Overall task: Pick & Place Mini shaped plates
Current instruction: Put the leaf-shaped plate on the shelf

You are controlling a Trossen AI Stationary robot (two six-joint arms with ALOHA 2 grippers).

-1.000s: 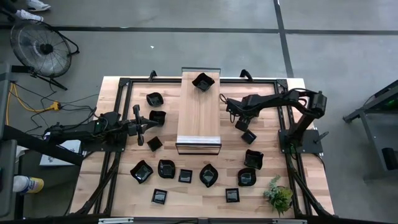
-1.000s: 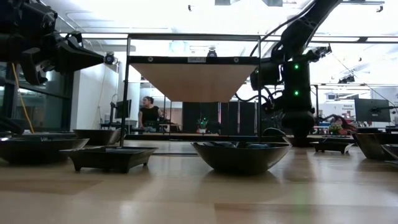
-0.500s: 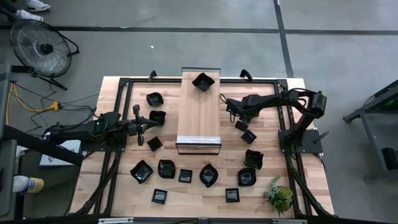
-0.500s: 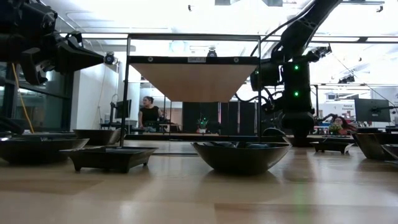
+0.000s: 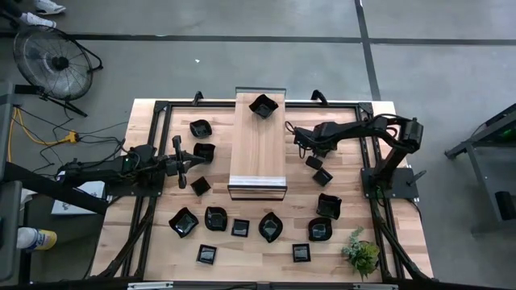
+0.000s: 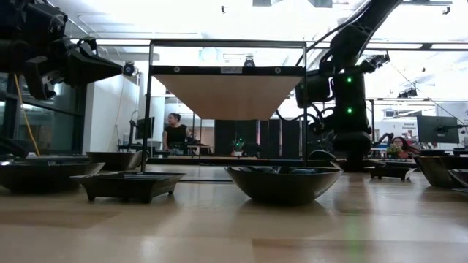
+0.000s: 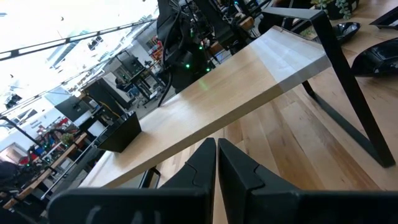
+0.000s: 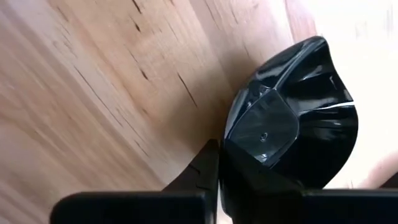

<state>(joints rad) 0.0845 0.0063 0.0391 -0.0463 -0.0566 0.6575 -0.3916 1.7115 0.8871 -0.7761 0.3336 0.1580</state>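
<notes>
On the table (image 5: 153, 250), a raised wooden shelf (image 5: 258, 153) holds one black plate (image 5: 263, 105); a dozen plates remain below. Near the right edge, the right pincer (image 5: 310, 160) is clamped on a plate's (image 8: 292, 118) rim. The left pincer (image 5: 187, 165) idles clenched, empty.

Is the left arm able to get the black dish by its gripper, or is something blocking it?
Probably yes. The left gripper is shut, hanging empty beside the raised wooden shelf. The small black dish lies just ahead with nothing between them, but the gripper must open first.
</notes>
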